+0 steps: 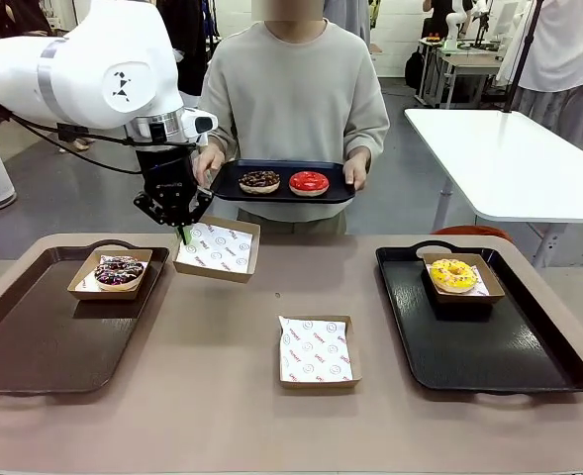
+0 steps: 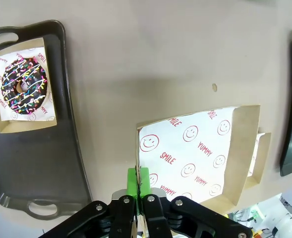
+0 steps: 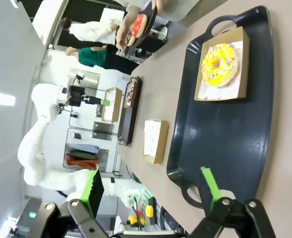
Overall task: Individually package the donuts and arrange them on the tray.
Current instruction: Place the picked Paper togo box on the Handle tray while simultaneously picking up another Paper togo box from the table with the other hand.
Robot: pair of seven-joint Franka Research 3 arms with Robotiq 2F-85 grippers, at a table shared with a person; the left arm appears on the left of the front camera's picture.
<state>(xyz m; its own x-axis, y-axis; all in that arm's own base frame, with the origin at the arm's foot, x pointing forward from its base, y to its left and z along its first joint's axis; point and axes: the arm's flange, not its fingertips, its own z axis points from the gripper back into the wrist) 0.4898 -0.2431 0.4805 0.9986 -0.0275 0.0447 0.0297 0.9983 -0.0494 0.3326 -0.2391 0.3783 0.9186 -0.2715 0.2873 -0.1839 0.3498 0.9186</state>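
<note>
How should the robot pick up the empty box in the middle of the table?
Probably by a thin side wall of the empty box, coming straight down, one finger inside, one outside: it lies flat, open-topped, walls upright.

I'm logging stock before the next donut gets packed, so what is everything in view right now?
sprinkled donut: one, chocolate, boxed on brown tray
yellow donut: one, boxed on black tray
chocolate donut, red donut: one each, on carried tray
centre box: one, brown, paper-lined, empty, mid-table
held box: one, same, empty, beside brown tray
table: one, tan
person's hands: two, gripping carried tray's ends
left gripper: shut on held box's edge
right gripper: open, facing black tray
</note>
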